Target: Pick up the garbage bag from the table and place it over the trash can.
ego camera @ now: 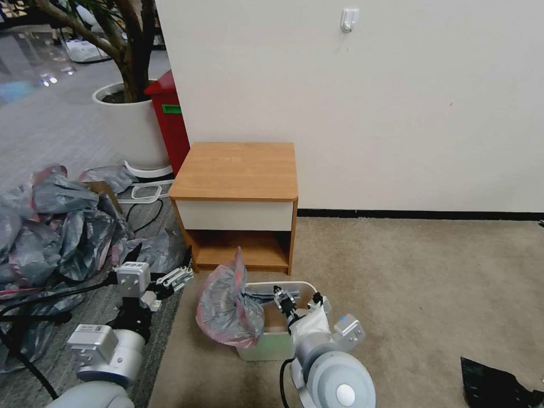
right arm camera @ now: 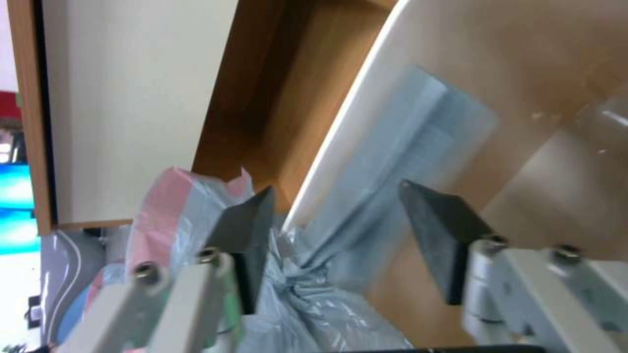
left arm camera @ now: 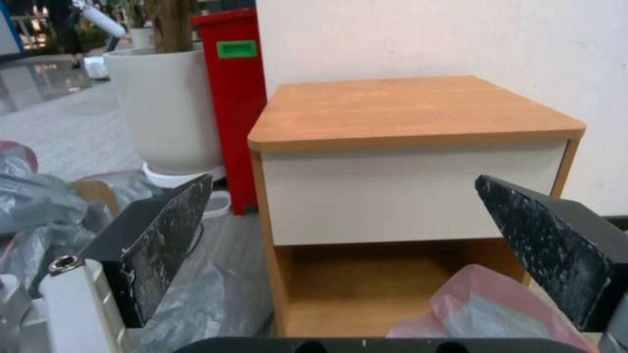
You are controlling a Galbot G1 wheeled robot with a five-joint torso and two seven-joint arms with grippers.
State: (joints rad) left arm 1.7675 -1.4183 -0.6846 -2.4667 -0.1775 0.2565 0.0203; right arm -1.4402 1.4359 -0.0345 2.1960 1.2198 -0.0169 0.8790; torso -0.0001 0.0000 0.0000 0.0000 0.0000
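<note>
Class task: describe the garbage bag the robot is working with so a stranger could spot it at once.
Find the wooden nightstand against the wall. On the carpet before it stands a small beige bin. The garbage bag hangs over that bin's left rim: one grey bag with a pink band, apart from the heap of bags farther left.

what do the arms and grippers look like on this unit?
Silver-grey rounded arm links with black cables alongside. Left gripper has a boxy white-grey wrist block with small labels; right gripper has a white fabric wrap behind it. Fingers are flat black wedge pads, scuffed whitish, on pale screwed linkages.
</note>
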